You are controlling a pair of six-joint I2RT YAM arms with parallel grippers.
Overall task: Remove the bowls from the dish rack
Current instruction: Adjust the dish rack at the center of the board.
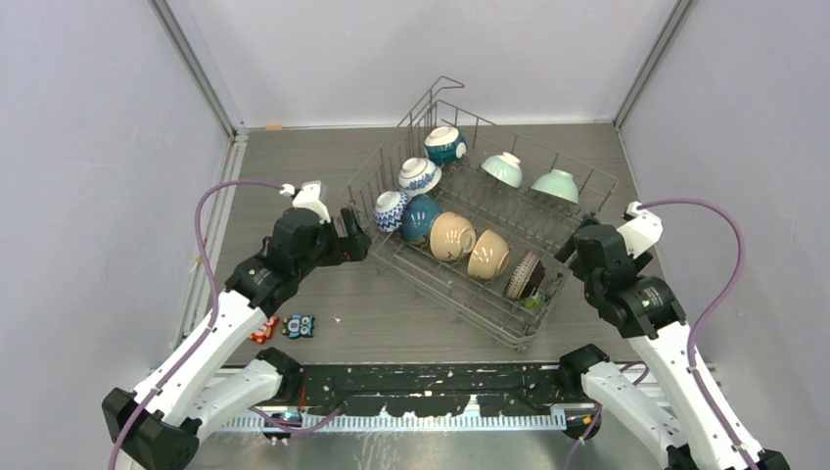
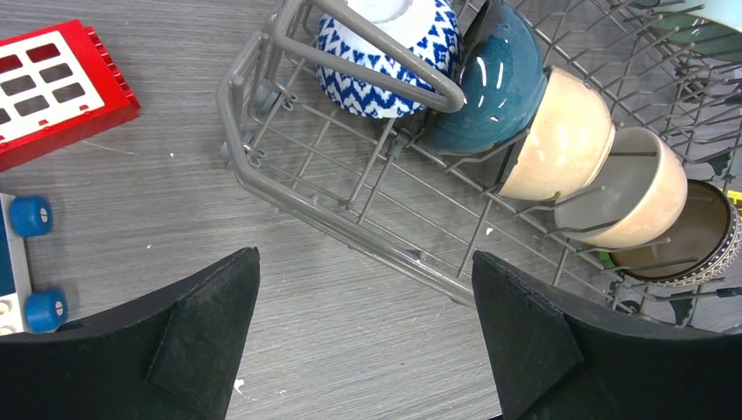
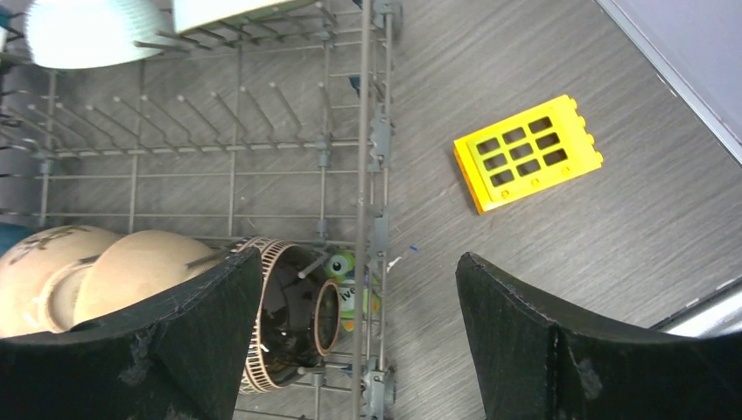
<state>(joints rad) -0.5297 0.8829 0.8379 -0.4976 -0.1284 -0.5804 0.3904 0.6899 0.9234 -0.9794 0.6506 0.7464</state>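
Observation:
The grey wire dish rack [image 1: 548,220] stands mid-table and holds several bowls on edge: three blue-and-white ones [image 1: 391,210], a dark teal one [image 1: 420,217], two beige ones [image 1: 452,236], a brown ribbed one [image 1: 524,275] and two mint green ones [image 1: 555,185]. My left gripper [image 1: 354,233] is open and empty just left of the rack's near-left corner [image 2: 241,105], beside the blue-and-white bowl [image 2: 385,61]. My right gripper [image 1: 576,240] is open and empty over the rack's right edge [image 3: 362,175], close to the brown ribbed bowl [image 3: 289,315].
Toy blocks lie on the table near the left arm [image 1: 299,326]; a red block [image 2: 52,87] and a blue-wheeled toy [image 2: 22,262] show in the left wrist view. A yellow block [image 3: 528,150] lies right of the rack. A green toy [image 3: 350,284] sits at the rack's corner.

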